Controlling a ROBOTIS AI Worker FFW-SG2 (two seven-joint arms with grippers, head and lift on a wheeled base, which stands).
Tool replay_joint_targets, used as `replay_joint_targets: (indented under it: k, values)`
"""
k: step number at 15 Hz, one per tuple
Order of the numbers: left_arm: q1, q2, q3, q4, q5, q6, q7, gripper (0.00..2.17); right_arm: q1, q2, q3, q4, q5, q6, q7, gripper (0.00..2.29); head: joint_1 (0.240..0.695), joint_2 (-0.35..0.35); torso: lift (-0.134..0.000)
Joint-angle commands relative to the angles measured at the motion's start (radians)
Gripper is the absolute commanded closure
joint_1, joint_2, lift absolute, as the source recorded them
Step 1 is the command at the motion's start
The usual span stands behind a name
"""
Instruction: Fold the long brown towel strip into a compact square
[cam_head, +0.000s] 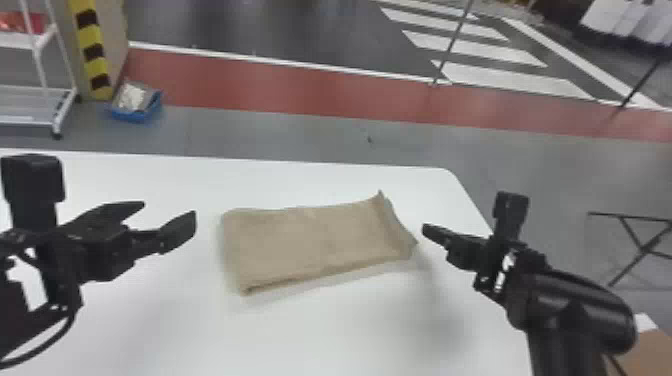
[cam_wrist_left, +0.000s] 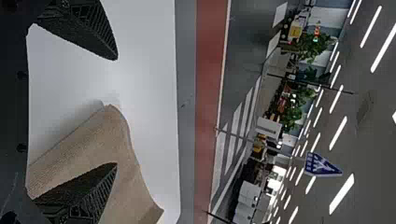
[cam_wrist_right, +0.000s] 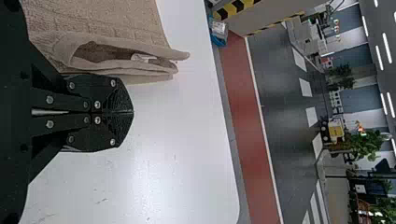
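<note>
The towel (cam_head: 315, 240) lies part-folded, an oblong (right end loose); squaring likely remains. The left gripper (cam_head: 169, 210) gapes empty, the right gripper (cam_wrist_right: 133, 112) closed.

The brown towel (cam_wrist_right: 107, 23) is cut off in both wrist views.

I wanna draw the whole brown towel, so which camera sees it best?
The head view: all of the towel lies uncovered there. In the left wrist view, it's partly behind the left gripper. The right wrist view shows its open end close up, layers gaping.
</note>
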Motion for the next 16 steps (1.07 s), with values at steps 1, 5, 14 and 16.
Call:
replay_joint_targets:
  k: [1,5,14,16]
  values:
    - [0.002,0.000,-0.002,-0.006,0.000,0.000,0.000,0.07,0.009,0.001,0.018,0.001,0.002,0.002,0.003,2.01,0.695,-0.330,-0.124]
    - [0.006,0.000,-0.002,-0.012,0.000,0.000,0.000,0.07,0.021,0.017,0.061,0.001,-0.010,0.002,0.003,2.01,0.695,-0.316,-0.124]
    - [0.016,0.002,0.009,-0.027,0.003,0.000,0.000,0.07,0.069,0.106,0.126,-0.076,-0.050,0.018,-0.003,2.01,0.695,-0.240,-0.124]
    - [0.019,0.002,0.012,-0.033,0.003,0.000,0.000,0.07,0.084,0.125,0.141,-0.113,-0.051,0.024,-0.005,2.01,0.695,-0.220,-0.124]
